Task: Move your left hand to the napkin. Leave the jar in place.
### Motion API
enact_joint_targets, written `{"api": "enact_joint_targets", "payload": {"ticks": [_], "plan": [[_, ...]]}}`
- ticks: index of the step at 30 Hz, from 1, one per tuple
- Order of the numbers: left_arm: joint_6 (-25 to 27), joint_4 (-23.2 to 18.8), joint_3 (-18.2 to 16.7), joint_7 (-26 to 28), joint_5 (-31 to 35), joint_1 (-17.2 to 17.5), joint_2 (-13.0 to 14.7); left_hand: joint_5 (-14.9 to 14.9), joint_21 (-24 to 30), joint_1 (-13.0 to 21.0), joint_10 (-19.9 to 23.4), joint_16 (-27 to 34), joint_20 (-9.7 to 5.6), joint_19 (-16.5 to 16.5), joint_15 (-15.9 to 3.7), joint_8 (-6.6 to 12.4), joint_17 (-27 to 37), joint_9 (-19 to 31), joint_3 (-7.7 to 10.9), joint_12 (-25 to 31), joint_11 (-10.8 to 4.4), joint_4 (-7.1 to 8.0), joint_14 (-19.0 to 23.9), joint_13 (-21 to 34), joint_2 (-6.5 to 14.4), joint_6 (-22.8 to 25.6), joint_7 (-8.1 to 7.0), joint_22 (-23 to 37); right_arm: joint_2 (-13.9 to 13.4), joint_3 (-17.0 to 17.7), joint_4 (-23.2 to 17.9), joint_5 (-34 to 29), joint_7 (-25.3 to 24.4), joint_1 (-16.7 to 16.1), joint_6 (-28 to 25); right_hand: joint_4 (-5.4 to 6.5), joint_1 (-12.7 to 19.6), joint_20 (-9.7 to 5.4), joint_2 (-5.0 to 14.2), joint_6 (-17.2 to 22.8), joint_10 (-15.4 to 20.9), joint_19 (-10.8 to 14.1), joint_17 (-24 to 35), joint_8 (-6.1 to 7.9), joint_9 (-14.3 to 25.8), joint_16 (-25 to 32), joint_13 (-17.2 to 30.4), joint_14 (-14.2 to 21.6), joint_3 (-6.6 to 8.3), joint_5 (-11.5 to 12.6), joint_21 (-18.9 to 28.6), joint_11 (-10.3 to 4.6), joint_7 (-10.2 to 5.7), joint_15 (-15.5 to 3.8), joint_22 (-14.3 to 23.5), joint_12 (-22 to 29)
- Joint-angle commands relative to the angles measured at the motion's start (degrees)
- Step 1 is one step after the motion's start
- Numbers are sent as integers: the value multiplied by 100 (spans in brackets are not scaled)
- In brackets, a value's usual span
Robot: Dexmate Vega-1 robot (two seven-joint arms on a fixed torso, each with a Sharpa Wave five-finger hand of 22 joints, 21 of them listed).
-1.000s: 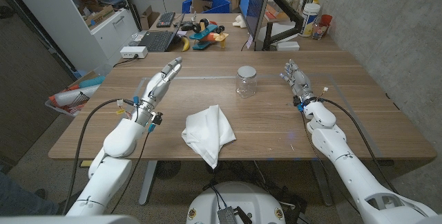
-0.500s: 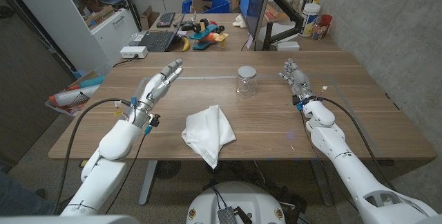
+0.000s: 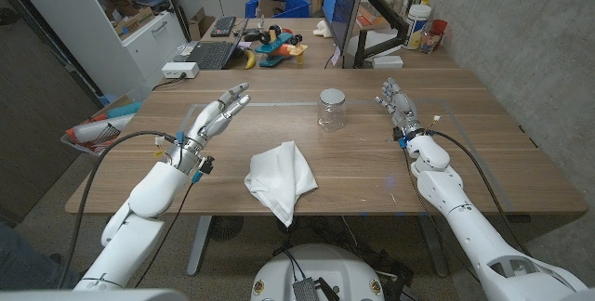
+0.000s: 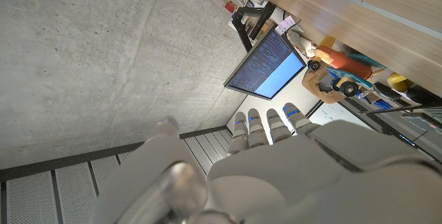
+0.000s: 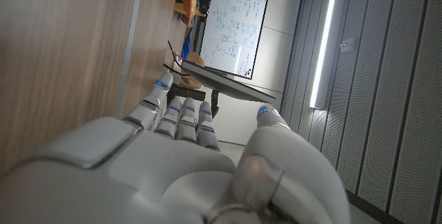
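Observation:
A crumpled white napkin (image 3: pixel 280 179) lies on the wooden table (image 3: pixel 483 152) near its front edge, at the middle. A clear glass jar (image 3: pixel 331 110) stands upright behind it, nearer the far side. My left hand (image 3: pixel 210 121) hovers over the left part of the table with its fingers spread and stretched out, holding nothing, well to the left of the napkin. My right hand (image 3: pixel 397 106) stays at the right with its fingers extended, to the right of the jar and apart from it. The left hand (image 4: pixel 276 155) and right hand (image 5: pixel 179 148) both appear open in their wrist views.
Beyond the table stand a desk with a laptop (image 3: pixel 203 54), toys (image 3: pixel 274 43) and a monitor (image 3: pixel 344 8). A shelf unit (image 3: pixel 121 13) stands at the back left. A concrete wall runs along the right side.
My left arm has swung slightly right, its fingers fanning apart. The right hand, the jar and the napkin stay where they were.

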Motion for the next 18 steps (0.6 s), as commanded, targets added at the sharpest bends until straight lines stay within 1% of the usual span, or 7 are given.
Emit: {"api": "enact_joint_targets", "payload": {"ticks": [1, 12, 18], "plan": [[-74, -145, -17, -46, 161, 140, 115, 0, -11, 85, 35, 54, 13, 24, 20, 21, 7, 31, 10, 44, -2, -38, 21, -2, 10, 87, 2, 14, -18, -38, -6, -62, -24, 30, 64, -34, 28, -13, 24, 66, 50, 63, 2, -28, -1, 37, 2, 67, 12, -10, -13, -4, 3, 16, 5, -14], [20, -264, 74, -29, 500, 135, 199, -4, -42, 97, 36, 49, 19, 28, 19, 16, 8, 33, 13, 41, 5, -57, 28, -2, 15, 109, 4, 15, -29, -53, 42, -76, -21, 41, 110, -41, 20, -7, 29, 72, 52, 75, -11, -29, -1, 37, 2, 70, 8, -10, -38, -11, -1, 10, 6, -21], [101, -294, 180, 127, 848, 101, 204, -6, -63, 103, 45, 45, 18, 28, 17, 13, 9, 34, 14, 42, -11, -68, 28, -2, 18, 122, -4, 15, -21, -30, 258, -37, 111, 146, 197, -44, 12, -6, 28, 75, 61, 78, -18, -29, -1, 38, 2, 72, 3, -11, -54, -8, -1, 10, 6, -22]]}}
